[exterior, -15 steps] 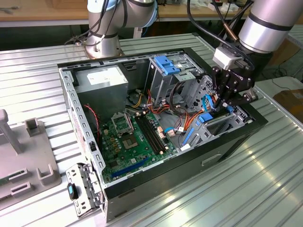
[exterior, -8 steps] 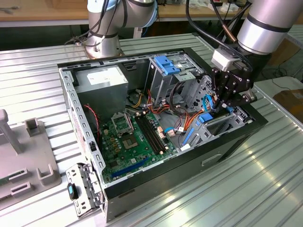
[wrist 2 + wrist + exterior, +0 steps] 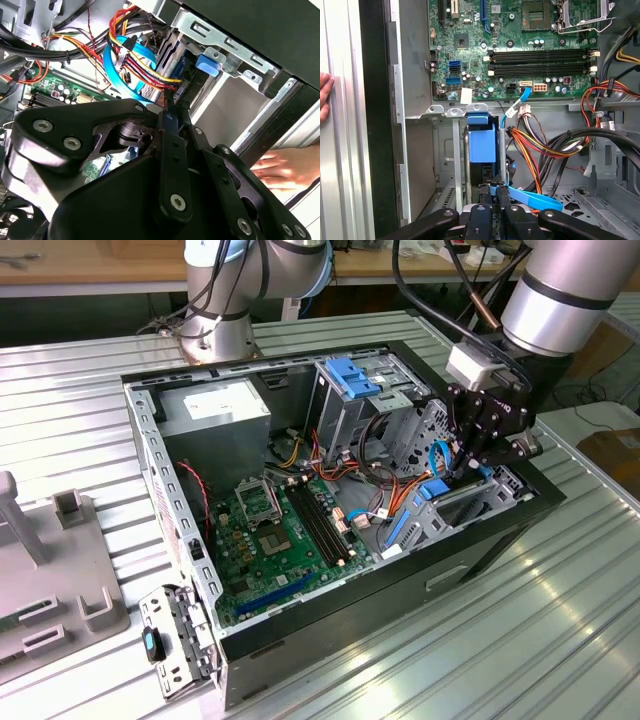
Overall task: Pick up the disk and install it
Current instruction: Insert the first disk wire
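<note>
The disk [image 3: 482, 140] stands on edge in a bay slot at the case's side wall, and its blue carrier [image 3: 437, 490] shows at the slot's mouth. A blue carrier tab [image 3: 207, 64] sits under the bay's metal rail. My gripper [image 3: 468, 468] reaches down into the case on the exterior view's right. Its black fingers are shut together, with the tips [image 3: 493, 192] right at the disk's near end [image 3: 169, 107]. Nothing as thick as the disk lies between the fingers. I cannot tell whether the tips touch the disk.
The open computer case [image 3: 150, 440] holds the green motherboard [image 3: 270, 530], a grey box with a white sticker [image 3: 210, 405] and a metal cage with a blue top [image 3: 350, 380]. Coloured cables [image 3: 545, 145] and a blue flat cable [image 3: 535, 200] crowd the bay. A person's hand [image 3: 324, 97] rests on the table beside the case.
</note>
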Controlling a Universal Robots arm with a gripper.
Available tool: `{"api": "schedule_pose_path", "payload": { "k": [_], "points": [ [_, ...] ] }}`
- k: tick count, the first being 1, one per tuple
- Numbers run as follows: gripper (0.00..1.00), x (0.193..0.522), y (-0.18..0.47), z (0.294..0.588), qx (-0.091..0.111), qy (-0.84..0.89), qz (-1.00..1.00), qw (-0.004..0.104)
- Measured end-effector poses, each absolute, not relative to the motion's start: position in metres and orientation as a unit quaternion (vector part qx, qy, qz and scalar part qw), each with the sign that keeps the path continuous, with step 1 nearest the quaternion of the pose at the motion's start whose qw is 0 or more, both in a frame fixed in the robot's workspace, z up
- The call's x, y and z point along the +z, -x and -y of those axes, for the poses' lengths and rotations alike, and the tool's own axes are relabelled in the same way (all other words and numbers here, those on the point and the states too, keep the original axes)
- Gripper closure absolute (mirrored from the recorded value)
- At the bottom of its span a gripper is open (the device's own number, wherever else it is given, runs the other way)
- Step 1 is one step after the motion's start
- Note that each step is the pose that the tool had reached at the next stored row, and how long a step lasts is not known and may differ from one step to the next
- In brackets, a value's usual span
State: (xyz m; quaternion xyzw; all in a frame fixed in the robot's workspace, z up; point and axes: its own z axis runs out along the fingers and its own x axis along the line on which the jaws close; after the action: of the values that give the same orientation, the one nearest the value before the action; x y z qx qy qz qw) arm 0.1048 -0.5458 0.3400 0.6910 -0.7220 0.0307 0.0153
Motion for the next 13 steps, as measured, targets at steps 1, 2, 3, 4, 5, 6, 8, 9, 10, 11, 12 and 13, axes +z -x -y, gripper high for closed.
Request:
{"api": "schedule_pose_path", "payload": {
  "k": [1,2,3,4,5,6,8,9,10,11,12,13],
  "points": [
    [0.84,0.3399,-0.1047,0.5458,0.029,-0.691,0.722,0.017],
    [0.84,0.3399,-0.1047,0.5459,0.029,-0.691,0.722,0.017],
    [0.84,0.3399,-0.1047,0.5459,0.029,-0.691,0.722,0.017],
    [0.84,0.3400,-0.1047,0.5459,0.029,-0.691,0.722,0.017],
    [0.84,0.3399,-0.1047,0.5459,0.029,-0.691,0.722,0.017],
    [0.84,0.3399,-0.1047,0.5459,0.029,-0.691,0.722,0.017],
    [0.84,0.3399,-0.1047,0.5459,0.029,-0.691,0.722,0.017],
    [0.84,0.3399,-0.1047,0.5459,0.029,-0.691,0.722,0.017],
    [0.84,0.3396,-0.1047,0.5459,0.029,-0.691,0.722,0.017],
    [0.84,0.3391,-0.1047,0.5459,0.029,-0.691,0.722,0.017],
    [0.84,0.3388,-0.1047,0.5459,0.029,-0.691,0.722,0.017],
    [0.84,0.3387,-0.1047,0.5459,0.029,-0.691,0.722,0.017]
  ]
}}
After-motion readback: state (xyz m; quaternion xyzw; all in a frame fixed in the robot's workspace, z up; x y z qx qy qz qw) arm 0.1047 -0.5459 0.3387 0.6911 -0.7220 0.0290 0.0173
